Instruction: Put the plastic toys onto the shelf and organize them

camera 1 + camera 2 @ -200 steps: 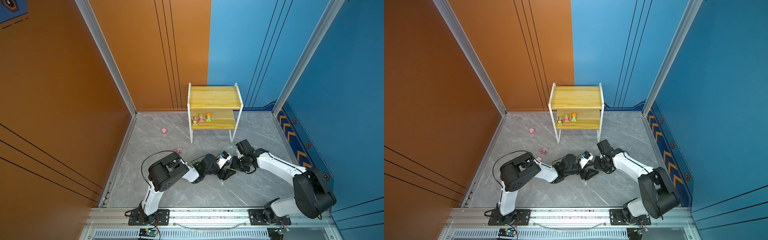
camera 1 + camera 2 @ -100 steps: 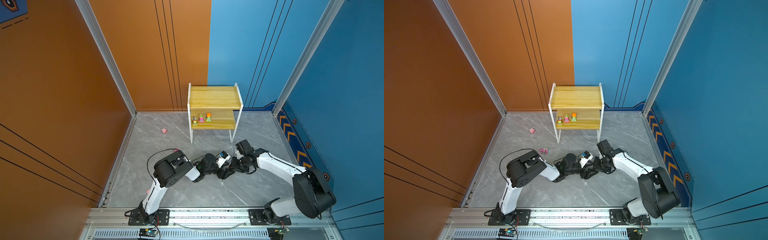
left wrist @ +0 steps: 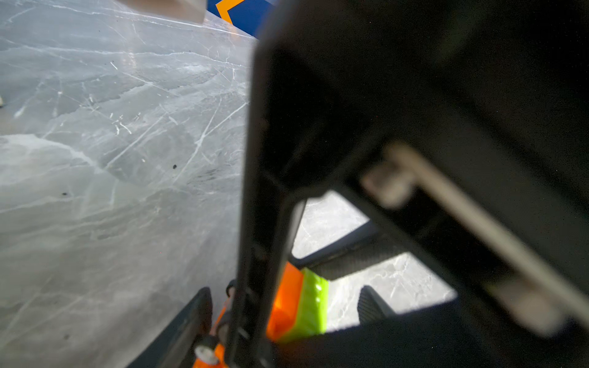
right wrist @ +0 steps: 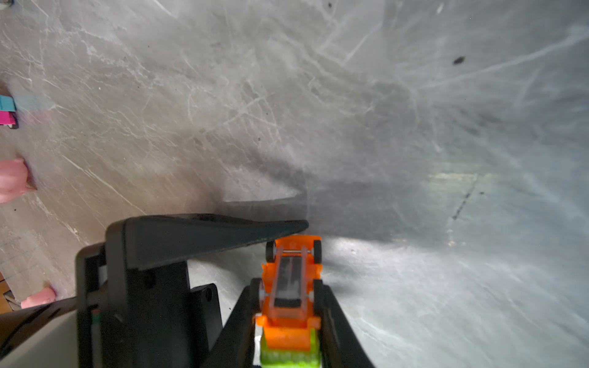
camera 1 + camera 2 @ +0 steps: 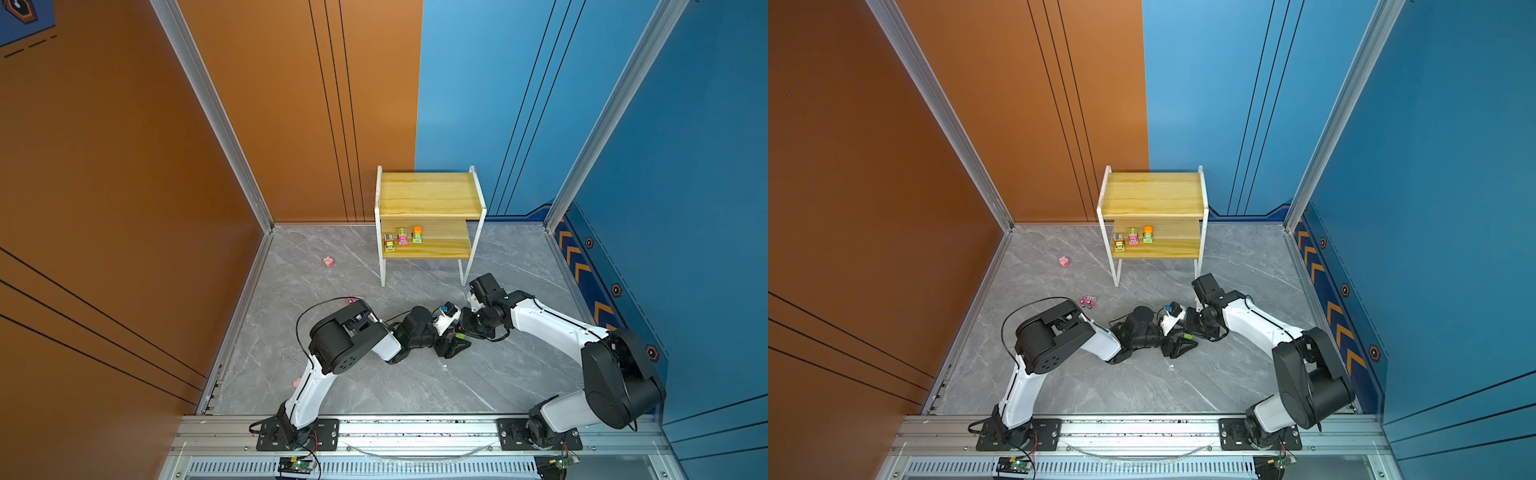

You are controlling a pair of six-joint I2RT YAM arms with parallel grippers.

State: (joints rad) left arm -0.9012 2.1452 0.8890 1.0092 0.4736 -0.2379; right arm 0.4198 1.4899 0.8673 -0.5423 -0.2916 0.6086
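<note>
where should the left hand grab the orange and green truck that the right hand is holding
Probably the free orange end of the orange and green truck, where an axle and two wheels stick out past the fingertips of the right hand. Further back, that hand covers both sides. The left hand should come from the nose end and close across the wheels.

Both arms have glossy white link shells and bulky black joint housings. A thin black cable (image 5: 316,316) loops off the left arm. Black bolted base plates (image 5: 297,434) anchor them.

The right gripper (image 4: 288,306) is clamped on an orange truck (image 4: 291,286). Just beside it, the left gripper (image 5: 453,347) stands with jaws apart.
</note>
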